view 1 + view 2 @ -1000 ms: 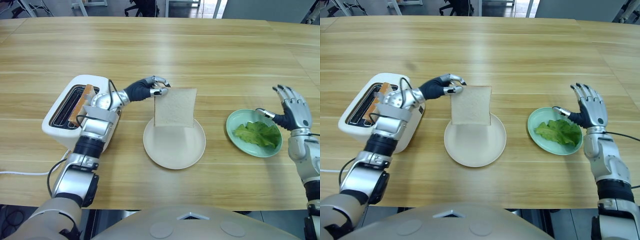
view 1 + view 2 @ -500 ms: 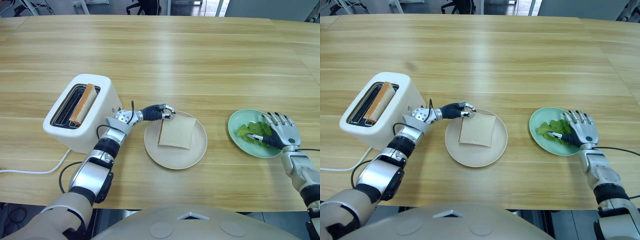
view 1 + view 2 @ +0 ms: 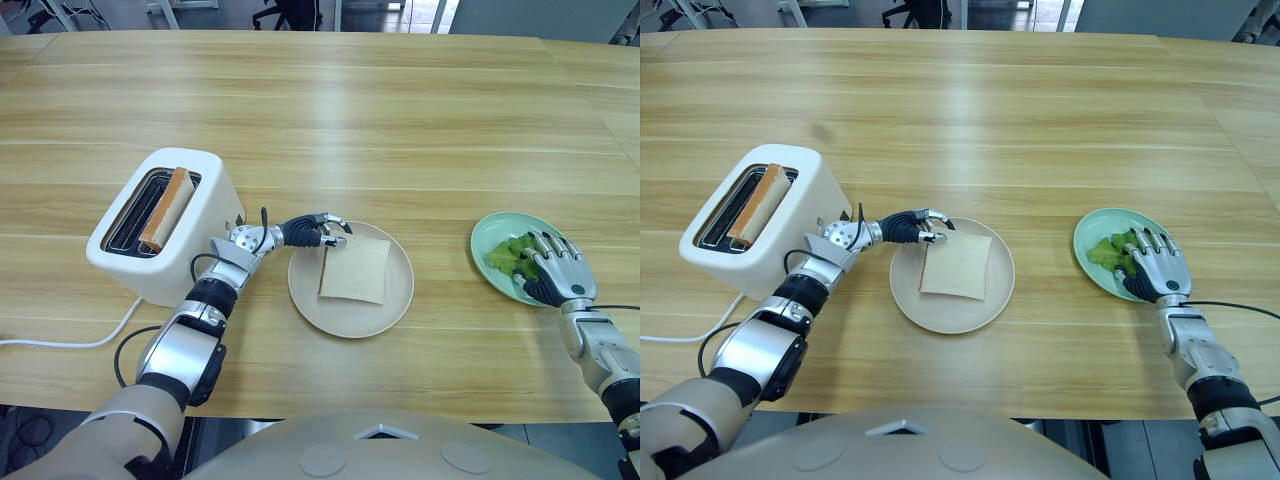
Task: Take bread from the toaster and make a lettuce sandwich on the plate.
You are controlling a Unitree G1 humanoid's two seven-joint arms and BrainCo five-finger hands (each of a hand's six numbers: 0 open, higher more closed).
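Wooden table [image 3: 400, 110] bearing, at left, a white toaster [image 3: 215, 195] with an upright slice [image 3: 166, 207] in its slot. At centre is a beige plate [image 3: 345, 325] on which the bread slice [image 3: 355, 270] lies flat, and at right a green plate [image 3: 495, 232] of lettuce [image 3: 505, 252]. The left hand [image 3: 308, 229] sits low at the beige plate's left rim, fingers [image 3: 330, 222] parted and holding nothing, tips just beside the bread slice's far-left corner. The right hand [image 3: 556, 272] lies over the lettuce; whether it grips a leaf cannot be told.

Wide table [image 3: 440, 290] gap btwn plate [image 3: 350, 320] & green dish [image 3: 490, 225]; toaster [image 3: 215, 200] far left.
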